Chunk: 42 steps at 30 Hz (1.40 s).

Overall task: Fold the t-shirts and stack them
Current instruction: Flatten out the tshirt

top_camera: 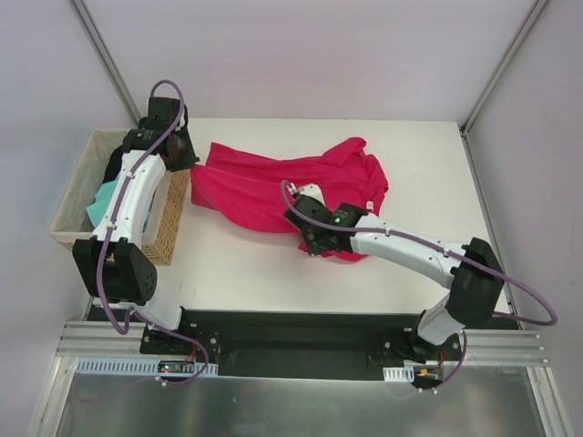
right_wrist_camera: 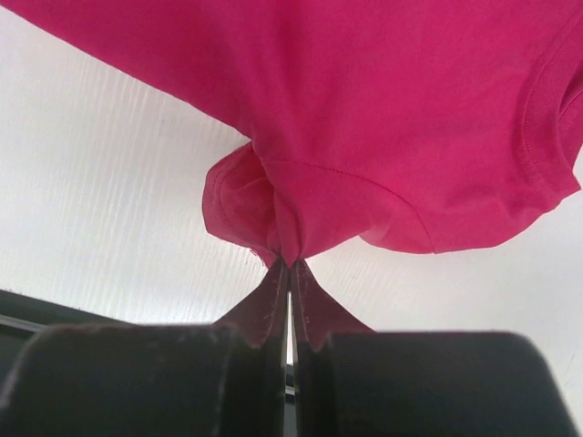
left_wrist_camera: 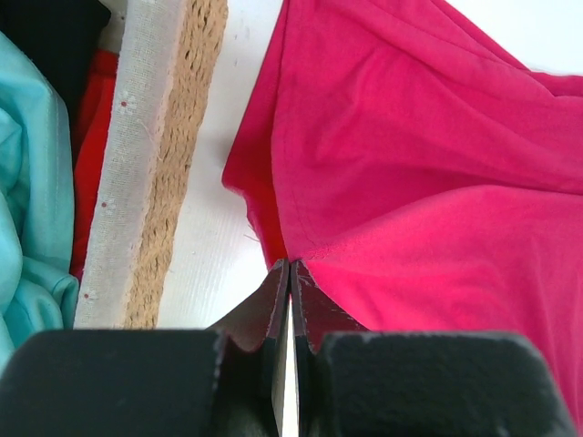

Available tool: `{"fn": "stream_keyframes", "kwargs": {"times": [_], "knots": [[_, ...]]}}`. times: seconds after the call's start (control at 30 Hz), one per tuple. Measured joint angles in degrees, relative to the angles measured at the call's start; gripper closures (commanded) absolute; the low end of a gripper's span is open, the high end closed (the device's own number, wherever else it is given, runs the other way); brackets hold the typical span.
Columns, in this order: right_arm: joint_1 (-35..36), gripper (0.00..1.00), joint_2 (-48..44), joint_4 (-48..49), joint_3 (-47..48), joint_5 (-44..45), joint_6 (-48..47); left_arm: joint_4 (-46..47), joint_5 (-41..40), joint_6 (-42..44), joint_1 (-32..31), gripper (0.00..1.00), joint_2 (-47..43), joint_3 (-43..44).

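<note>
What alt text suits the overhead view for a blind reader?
A crimson t-shirt lies rumpled on a white table, pinched by the left gripper beside a wicker basket holding a teal shirt, and by the right gripper at its near edge.

Tan wicker basket (top_camera: pixel 171 217), pale cloth lining, at white table's (top_camera: pixel 250 273) left edge

Your left arm (top_camera: pixel 137 196) is covering much of the basket (top_camera: pixel 175 223), so the mint-green shirt (top_camera: pixel 102 202) is showing only as a sliver. On the left wrist view, the black shirt (left_wrist_camera: pixel 50 36) is getting cut off at the corner. The crimson shirt (right_wrist_camera: pixel 383 109) is running off the top of the right wrist view, and its pinched corner is disappearing inside the right end effector (right_wrist_camera: pixel 290 266).
</note>
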Motion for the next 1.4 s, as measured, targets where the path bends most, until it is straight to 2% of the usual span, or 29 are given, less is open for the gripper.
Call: {"fn": "stream_keyframes", "kwargs": {"times": [0.27,0.3,0.37,0.4,0.5,0.83,1.13,1.4], "knots": [[1.57,0.97,-0.07,0.11,-2.36,-2.36,1.05,0.42,-0.02,-0.02,0.00,1.00,-0.02,-3.04],[1.73,0.83,0.04,0.20,-2.78,-2.84,1.09,0.44,-0.02,-0.02,0.00,1.00,-0.02,-3.56],[2.05,0.73,0.70,0.39,-2.99,-3.82,1.33,0.48,-0.02,-0.02,0.00,1.00,-0.02,-4.57],[2.21,0.63,1.25,0.57,-2.99,-4.28,1.36,0.55,-0.02,-0.02,0.00,1.00,-0.07,-5.03],[2.58,0.56,3.28,1.40,-2.99,-5.53,1.25,0.50,-0.04,-0.02,0.00,1.00,-0.22,-6.14],[2.67,0.52,5.99,2.51,-1.29,-5.84,0.13,0.55,-0.66,-0.02,0.00,1.00,-1.86,-7.52],[0.33,0.60,5.77,2.93,0.59,-3.96,-0.26,0.55,-0.63,-0.09,0.00,1.00,-2.49,-7.78],[0.17,0.62,4.42,5.16,-4.50,-5.97,1.88,0.50,-0.61,-0.07,0.00,1.00,-2.49,-7.48]]}}
